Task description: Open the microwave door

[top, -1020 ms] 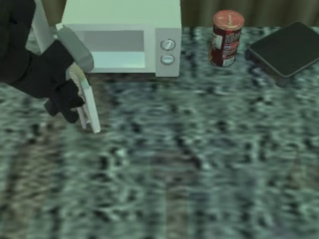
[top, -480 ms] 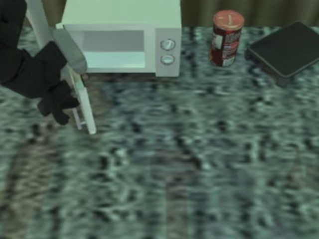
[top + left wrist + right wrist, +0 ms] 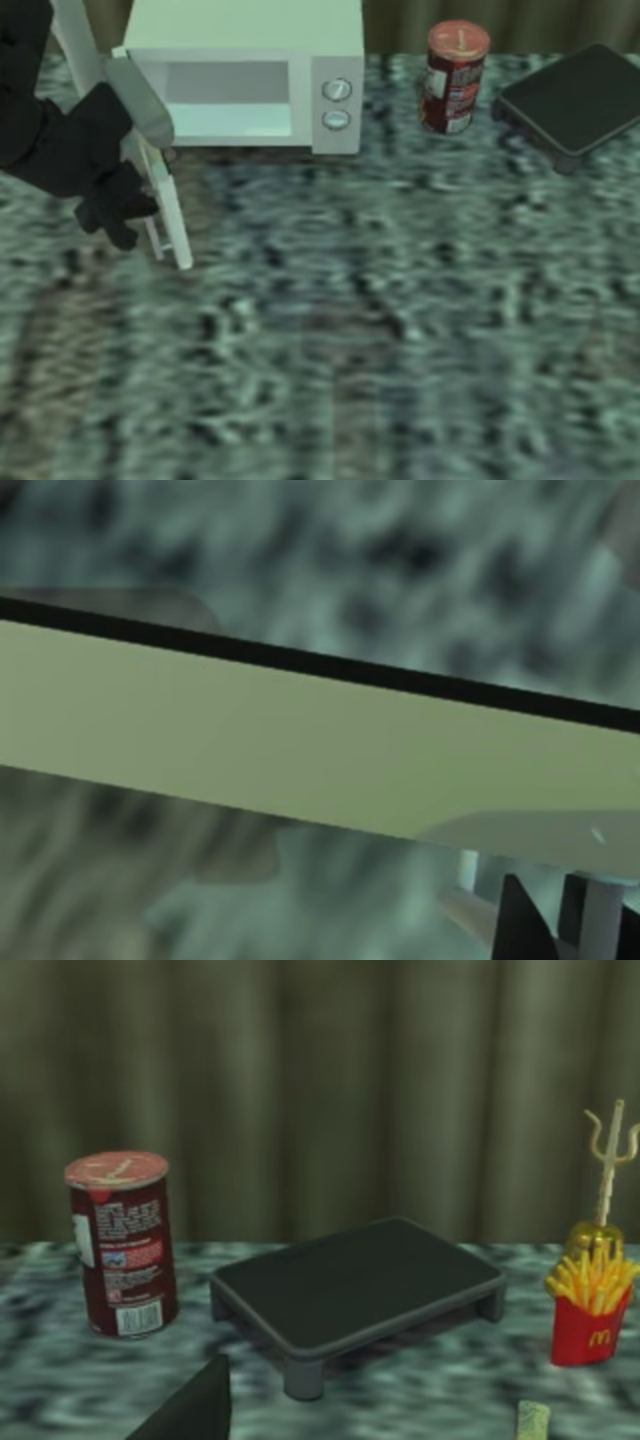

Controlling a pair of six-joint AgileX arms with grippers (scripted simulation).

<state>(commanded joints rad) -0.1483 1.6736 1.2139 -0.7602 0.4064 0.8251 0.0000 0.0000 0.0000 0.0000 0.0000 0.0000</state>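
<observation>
The pale grey-white microwave (image 3: 240, 40) stands at the back left with its cavity showing. The microwave door (image 3: 176, 222) is swung wide out toward the front, seen edge-on from above. In the left wrist view the microwave door (image 3: 300, 740) is a broad pale band across the picture. My left gripper (image 3: 135, 210) sits at the door's outer left side, near its free end. It is shut on the door handle (image 3: 598, 920), a grey bar between dark fingers (image 3: 525, 925). My right arm is outside the top view and idle.
A red can (image 3: 455, 78) and a flat dark slab (image 3: 575, 98) stand at the back right. The right wrist view shows the can (image 3: 122, 1245), the slab (image 3: 355, 1280), a red carton of fries (image 3: 592, 1310) and a golden trident figure (image 3: 603, 1190) before a curtain.
Over the last second the door swung slightly farther open toward the left, with my left gripper moving left on it. Since half a second ago, almost nothing has moved.
</observation>
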